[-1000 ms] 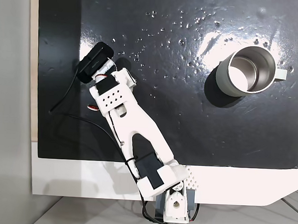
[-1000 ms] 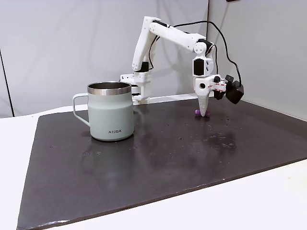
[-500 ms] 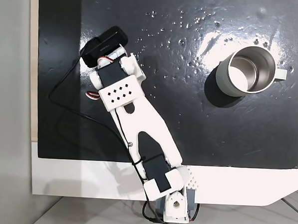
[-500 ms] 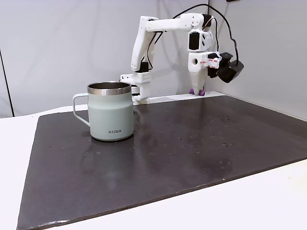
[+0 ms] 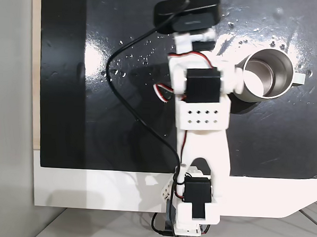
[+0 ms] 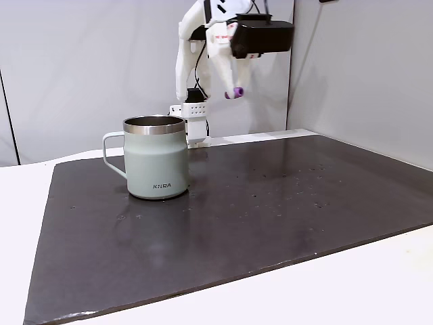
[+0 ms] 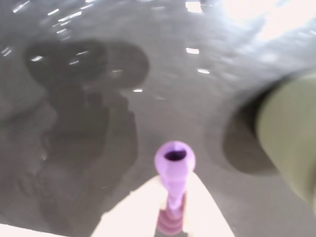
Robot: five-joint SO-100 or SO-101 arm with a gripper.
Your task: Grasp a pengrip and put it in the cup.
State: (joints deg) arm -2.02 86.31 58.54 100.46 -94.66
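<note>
Above the glossy black mat, the gripper pinches the ribbed purple pengrip.

One fixed view looks straight down from high above, arm base at the bottom edge, taking in most of the dark glossy mat on the white counter. Another fixed view sits low at the counter's opposite side, facing level across the mat toward the arm base and grey wall. Both share the round grey-green metal cup. The wrist view rides close behind the end effector, angled down at the mat, cup wall blurred at right.
</note>
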